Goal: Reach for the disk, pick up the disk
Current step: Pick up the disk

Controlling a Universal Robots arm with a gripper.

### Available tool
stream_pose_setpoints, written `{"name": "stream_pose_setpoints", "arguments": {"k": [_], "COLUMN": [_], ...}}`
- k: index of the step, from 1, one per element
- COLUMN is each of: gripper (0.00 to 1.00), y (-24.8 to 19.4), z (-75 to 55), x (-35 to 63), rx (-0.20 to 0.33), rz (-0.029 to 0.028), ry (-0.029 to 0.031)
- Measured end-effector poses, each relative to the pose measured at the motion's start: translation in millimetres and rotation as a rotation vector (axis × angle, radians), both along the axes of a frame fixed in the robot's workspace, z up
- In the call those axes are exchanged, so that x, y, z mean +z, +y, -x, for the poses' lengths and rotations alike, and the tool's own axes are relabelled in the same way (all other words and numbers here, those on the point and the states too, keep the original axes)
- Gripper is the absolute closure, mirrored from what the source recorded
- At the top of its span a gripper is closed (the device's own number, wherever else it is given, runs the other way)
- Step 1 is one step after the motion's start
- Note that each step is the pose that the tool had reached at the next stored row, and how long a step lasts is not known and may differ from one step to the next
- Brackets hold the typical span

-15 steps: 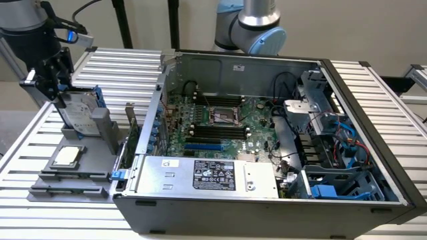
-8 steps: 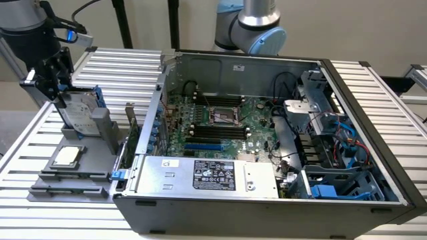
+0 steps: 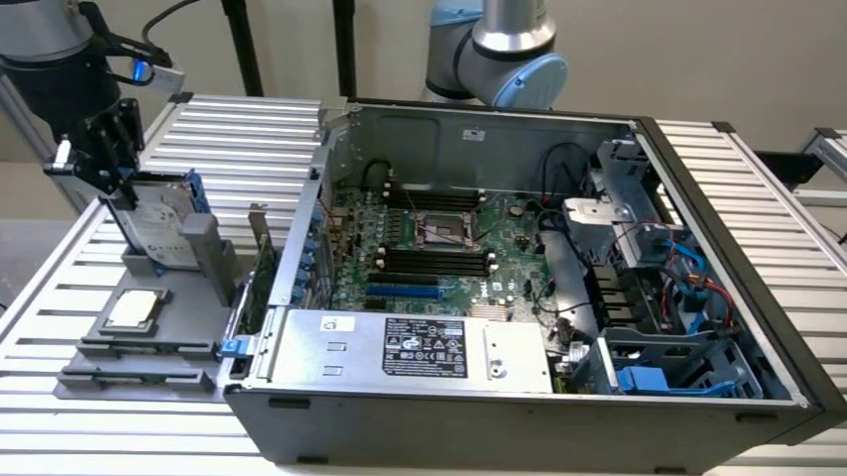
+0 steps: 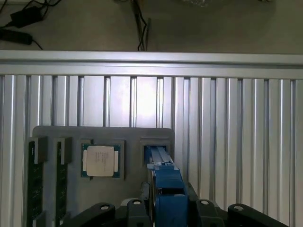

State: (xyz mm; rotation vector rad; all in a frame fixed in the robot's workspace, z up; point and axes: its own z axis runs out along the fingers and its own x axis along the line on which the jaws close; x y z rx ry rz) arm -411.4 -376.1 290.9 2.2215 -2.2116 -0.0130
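The disk [image 3: 162,226], a silver-grey drive with a white label in a blue caddy, stands on edge in a slot of the grey holder [image 3: 201,250] at the exterior view's left. My gripper [image 3: 119,188] is down over its upper edge. In the wrist view the blue caddy edge of the disk [image 4: 165,182] runs straight up into the middle of the gripper [image 4: 166,201], whose black body flanks it closely on both sides. The disk still sits in its slot.
A square silver chip [image 3: 135,309] [image 4: 100,161] lies on the grey tray [image 4: 109,135], with memory sticks [image 4: 35,179] beside it. The open computer case [image 3: 715,198] with its power-supply box [image 3: 411,347] stands close by, toward the exterior view's right. A second arm [image 3: 503,50] rises behind the case.
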Motion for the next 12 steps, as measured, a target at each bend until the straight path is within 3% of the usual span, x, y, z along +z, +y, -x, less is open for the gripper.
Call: {"name": "stream_pose_setpoints", "arguments": {"k": [2, 12], "gripper": [0.67, 0.67], "y": [0.0, -3.6], "z": [0.0, 0.2], "x": [0.0, -0.1], "rx": [0.0, -0.001], "rz": [-0.0002, -0.0004], "ry": [0.0, -0.0002]}}
